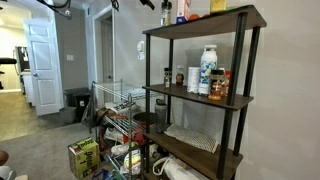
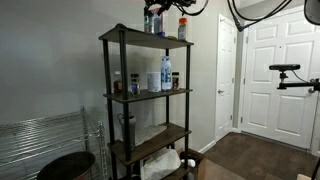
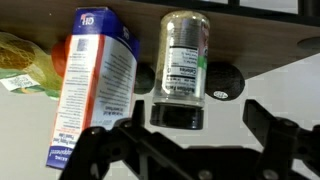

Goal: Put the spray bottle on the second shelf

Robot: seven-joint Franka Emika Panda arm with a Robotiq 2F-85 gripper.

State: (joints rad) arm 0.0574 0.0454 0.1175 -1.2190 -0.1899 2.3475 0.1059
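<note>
In the wrist view the spray bottle (image 3: 183, 58), with a pale labelled body and a dark lid, stands on the brown top board between my fingers. My gripper (image 3: 182, 128) is open, with a gap on each side of the bottle's lid. In both exterior views my gripper (image 1: 165, 10) (image 2: 154, 14) is up at the top board of the shelving unit. The second shelf (image 1: 178, 93) (image 2: 176, 93) below holds a tall white bottle (image 1: 208, 70), a red-capped jar (image 1: 221, 85) and small bottles.
A blue, white and red carton (image 3: 95, 80) stands close beside the spray bottle, with a yellow-green bag (image 3: 22, 65) past it. An orange item (image 2: 182, 27) is also on the top board. A wire rack (image 1: 118, 108), a bin (image 1: 76, 104) and boxes stand by the shelf unit.
</note>
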